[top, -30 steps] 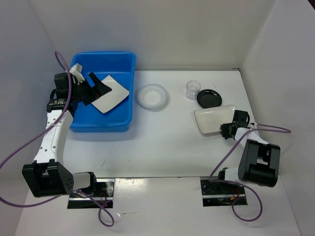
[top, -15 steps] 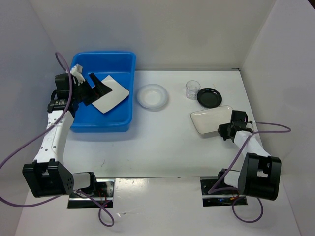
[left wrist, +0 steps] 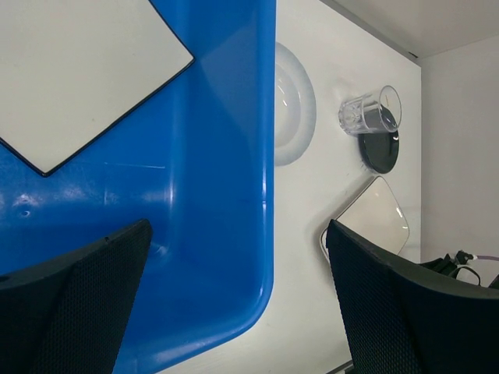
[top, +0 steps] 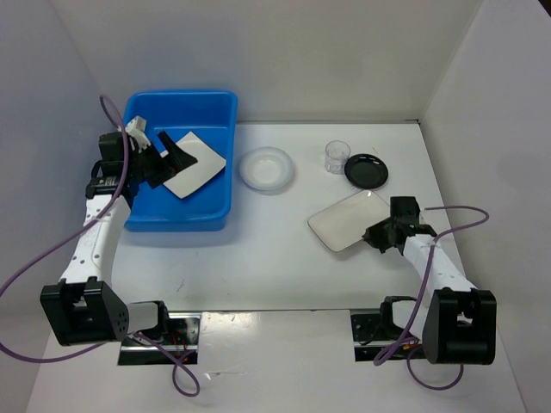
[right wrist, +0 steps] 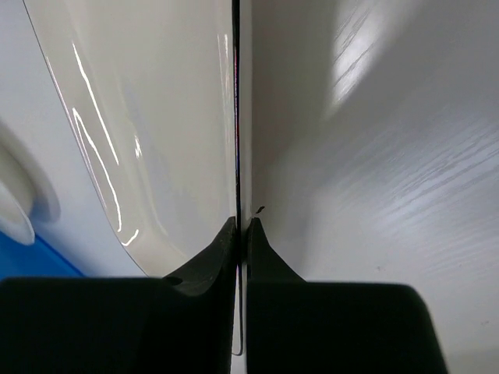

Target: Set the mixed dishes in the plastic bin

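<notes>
I am gripping the white rectangular tray (top: 343,220) by its thin rim in the clamped right pincer (top: 377,234), over the desk's right half. I am judging it stiff, glossy, slippery and breakable. The left pincer (top: 170,153) is hanging wide over the blue bin (top: 176,219).

txt: none legible | labels/brands: none | nums/signs: none in any view

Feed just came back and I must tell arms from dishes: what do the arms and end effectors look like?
The left arm and right arm have white links, black joint housings and a looping purple cable. The left end effector and right end effector are black; the left's fingers show mesh texture.
</notes>
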Motion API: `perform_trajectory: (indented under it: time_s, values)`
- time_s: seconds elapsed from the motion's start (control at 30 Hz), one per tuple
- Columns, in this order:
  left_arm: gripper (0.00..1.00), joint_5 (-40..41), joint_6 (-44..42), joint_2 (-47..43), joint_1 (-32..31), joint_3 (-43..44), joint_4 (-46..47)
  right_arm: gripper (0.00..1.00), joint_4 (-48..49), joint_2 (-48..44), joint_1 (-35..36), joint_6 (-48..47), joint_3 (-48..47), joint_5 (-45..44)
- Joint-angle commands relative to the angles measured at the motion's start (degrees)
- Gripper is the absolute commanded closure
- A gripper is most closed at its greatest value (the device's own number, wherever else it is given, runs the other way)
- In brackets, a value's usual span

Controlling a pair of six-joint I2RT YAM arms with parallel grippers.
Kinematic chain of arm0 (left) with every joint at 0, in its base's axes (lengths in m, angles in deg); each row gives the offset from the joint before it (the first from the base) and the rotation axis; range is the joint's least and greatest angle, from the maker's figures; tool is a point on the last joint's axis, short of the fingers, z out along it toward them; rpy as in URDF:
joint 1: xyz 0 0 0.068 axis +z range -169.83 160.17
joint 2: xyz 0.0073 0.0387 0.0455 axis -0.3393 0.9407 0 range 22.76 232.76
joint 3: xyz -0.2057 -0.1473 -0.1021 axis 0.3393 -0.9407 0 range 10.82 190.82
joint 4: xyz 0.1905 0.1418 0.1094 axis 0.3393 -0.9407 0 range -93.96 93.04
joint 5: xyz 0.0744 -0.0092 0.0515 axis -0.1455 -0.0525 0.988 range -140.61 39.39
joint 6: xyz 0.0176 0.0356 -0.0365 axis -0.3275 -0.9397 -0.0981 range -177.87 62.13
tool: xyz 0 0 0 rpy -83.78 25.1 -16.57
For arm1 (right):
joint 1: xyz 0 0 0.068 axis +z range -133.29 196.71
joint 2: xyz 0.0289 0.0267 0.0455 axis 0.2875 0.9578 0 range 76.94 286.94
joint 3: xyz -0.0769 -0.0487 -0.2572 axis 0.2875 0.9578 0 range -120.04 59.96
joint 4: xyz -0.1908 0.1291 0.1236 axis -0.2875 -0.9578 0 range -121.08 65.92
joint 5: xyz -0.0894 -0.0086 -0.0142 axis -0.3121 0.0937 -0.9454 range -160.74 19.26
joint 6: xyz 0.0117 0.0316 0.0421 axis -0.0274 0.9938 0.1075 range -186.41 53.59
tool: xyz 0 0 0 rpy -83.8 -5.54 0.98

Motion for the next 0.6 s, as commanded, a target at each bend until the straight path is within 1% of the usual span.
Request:
perform_trajectory:
  time_s: [0.0, 0.17, 0.23, 0.3, 0.37, 0.43, 0.57]
  values:
    - [0.00, -1.19, 1.03, -1.65, -0.06, -1.28, 2.73, 1.00, 1.96, -2.64, 0.94, -3.79, -3.54, 7.02]
    - [0.00, -1.90, 0.42, -2.18, -0.06, -2.34, 3.26, 1.00, -0.32, -1.16, 0.94, -10.46, -3.01, 10.29]
    - [0.00, -2.43, 0.42, -2.18, -0.06, -2.34, 3.26, 1.00, -1.63, 0.08, 0.94, -15.47, -3.71, 12.73]
    - [0.00, -2.43, 0.42, -2.18, -0.06, -2.96, 3.79, 1.00, -1.64, 3.59, 1.47, -20.55, -4.51, 14.41]
    - [0.00, -2.43, 0.42, -2.18, -0.06, -3.57, 3.79, 1.00, -1.04, 6.31, 3.30, -21.29, -5.03, 17.39]
    - [0.00, -2.43, 0.42, -2.18, -0.06, -3.57, 3.79, 1.00, -1.03, 9.65, 6.72, -19.98, -5.03, 15.48]
    - [0.00, -2.43, 0.42, -2.70, -0.06, -3.57, 3.79, 1.00, 3.01, 12.29, 7.27, -18.22, -2.40, 13.28]
